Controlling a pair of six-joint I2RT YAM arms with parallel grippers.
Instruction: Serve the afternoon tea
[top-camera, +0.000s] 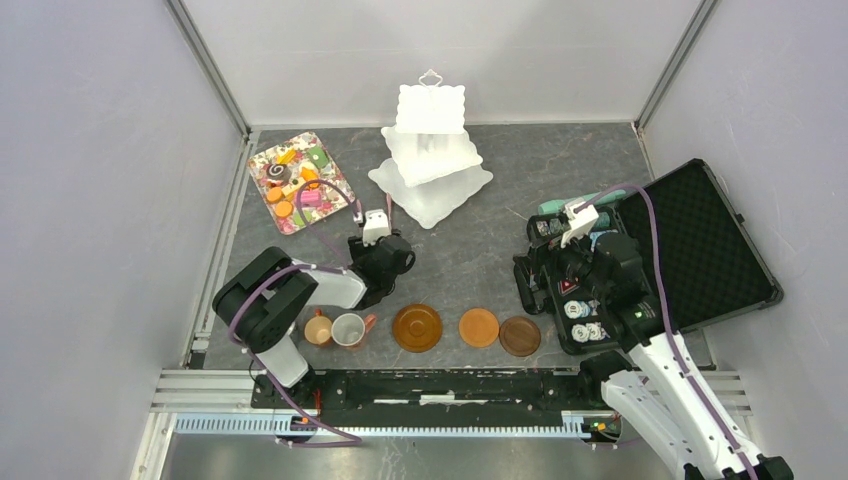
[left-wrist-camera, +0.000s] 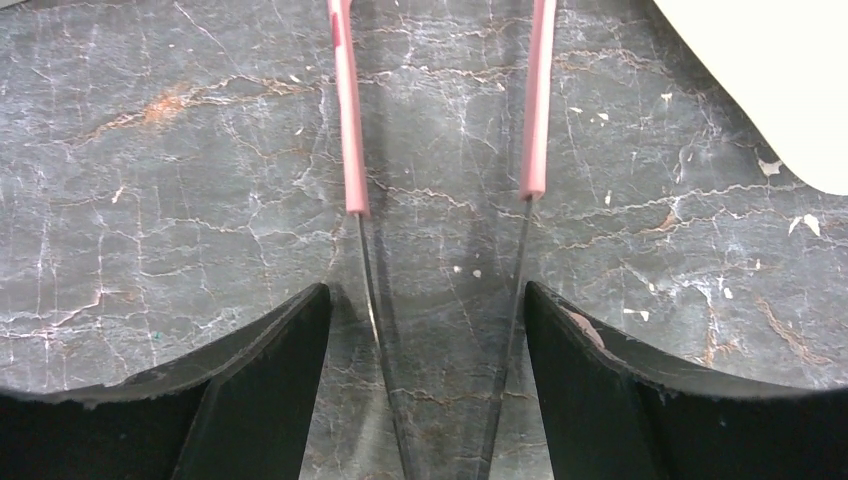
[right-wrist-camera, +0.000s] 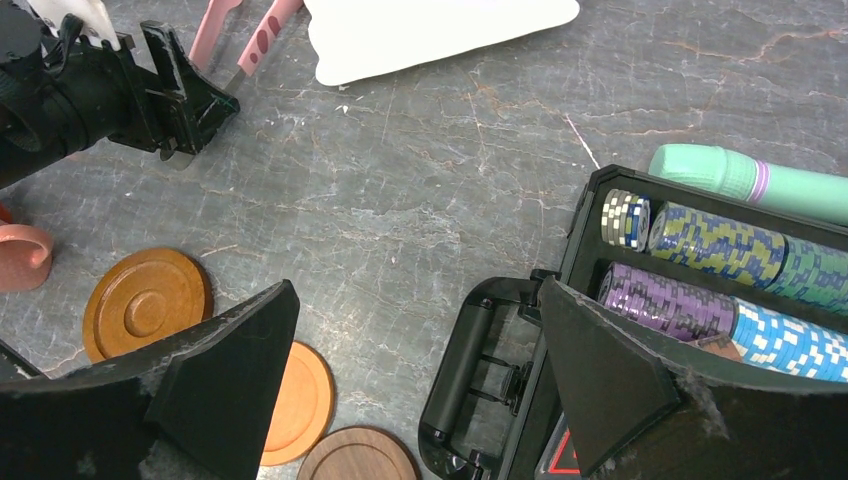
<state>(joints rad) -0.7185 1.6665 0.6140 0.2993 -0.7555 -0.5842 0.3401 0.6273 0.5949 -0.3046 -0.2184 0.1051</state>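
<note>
Left gripper (left-wrist-camera: 427, 295) hangs open astride the pink tongs (left-wrist-camera: 350, 120) (right gripper (right-wrist-camera: 418, 290) gapes too), nothing served yet: cakes (top-camera: 295, 180) on the floral tray (top-camera: 262, 155), stand (top-camera: 430, 160) bare, mugs (top-camera: 348, 328) beside bare saucers (top-camera: 479, 327) at the table's (top-camera: 480, 240) near edge.

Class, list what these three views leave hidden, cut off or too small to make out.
Top view: the toy cakes on the floral tray are too small to identify.
Top view: the right arm covers part of the chip case.
Left wrist view: the tongs run past the top and bottom edges, ends unseen.
Right wrist view: the bottom edge cuts off the darkest saucer.
</note>
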